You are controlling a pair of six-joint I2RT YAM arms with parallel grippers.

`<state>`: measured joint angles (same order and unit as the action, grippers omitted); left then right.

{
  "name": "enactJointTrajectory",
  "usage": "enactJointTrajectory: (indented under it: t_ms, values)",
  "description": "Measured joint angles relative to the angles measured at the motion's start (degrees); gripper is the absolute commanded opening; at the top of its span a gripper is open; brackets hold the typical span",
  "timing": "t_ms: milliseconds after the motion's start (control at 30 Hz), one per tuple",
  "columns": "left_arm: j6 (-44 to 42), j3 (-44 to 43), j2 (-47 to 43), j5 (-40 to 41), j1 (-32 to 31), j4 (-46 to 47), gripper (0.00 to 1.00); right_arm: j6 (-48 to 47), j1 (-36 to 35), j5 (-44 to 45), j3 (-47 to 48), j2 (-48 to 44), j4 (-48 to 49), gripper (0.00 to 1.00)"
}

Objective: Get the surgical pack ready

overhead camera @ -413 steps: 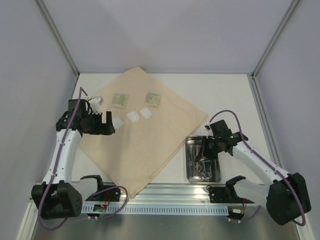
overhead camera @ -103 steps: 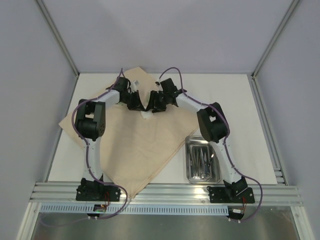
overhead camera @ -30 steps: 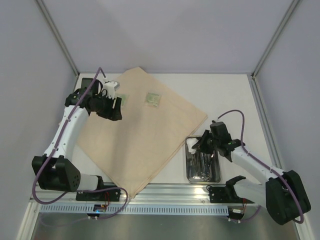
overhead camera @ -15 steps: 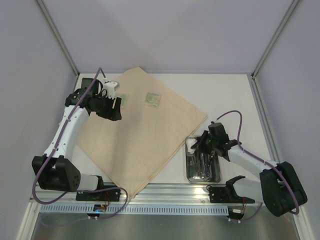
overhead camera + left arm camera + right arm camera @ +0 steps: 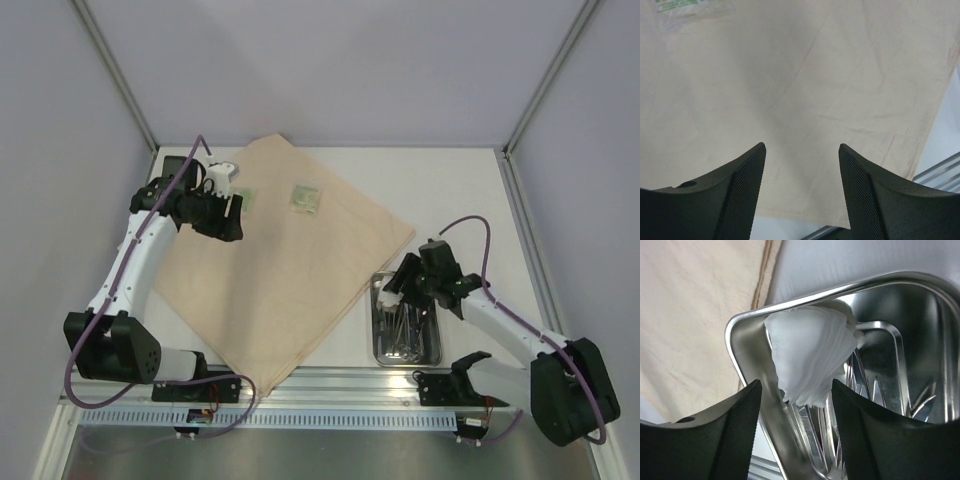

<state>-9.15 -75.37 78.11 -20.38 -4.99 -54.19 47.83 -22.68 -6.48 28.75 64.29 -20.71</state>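
Several stacked white gauze pads lay in a corner of the shiny rectangular steel tray, just ahead of the spread, empty right claw; left claw, also spread, hung well apart over the tan cloth sheet.

The tan cloth sheet is matt, softly creased woven fabric, the steel tray at its four o'clock is mirror-polished metal holding shiny metal instruments and fluffy, layered white pads, and the green packet is glossy clear film.
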Motion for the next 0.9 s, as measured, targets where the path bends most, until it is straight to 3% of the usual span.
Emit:
enactJointTrajectory:
  t_ms: [233, 400, 567, 767, 900]
  values:
    - [-0.1, 0.0, 0.0, 0.5, 0.0, 0.0, 0.70, -5.0, 0.0, 3.5, 11.2, -4.7, -11.1, 0.68]
    - [-0.2, 0.0, 0.2, 2.0, 0.0, 0.1, 0.70, -10.3, 0.0, 3.8, 24.8, 0.9, -15.3, 0.68]
    - [-0.4, 0.7, 0.3, 4.5, 0.9, 0.4, 0.72, -13.3, 0.1, -1.9, 43.9, 18.4, -11.8, 0.68]
    - [-1.4, 3.5, 0.4, 8.3, 3.8, 0.4, 0.72, -11.6, -0.1, -10.3, 67.1, 48.3, -3.3, 0.70]
    - [-1.7, 5.2, 0.6, 11.0, 4.1, 0.5, 0.72, -10.0, -0.7, -13.1, 81.2, 64.9, -3.3, 0.70]
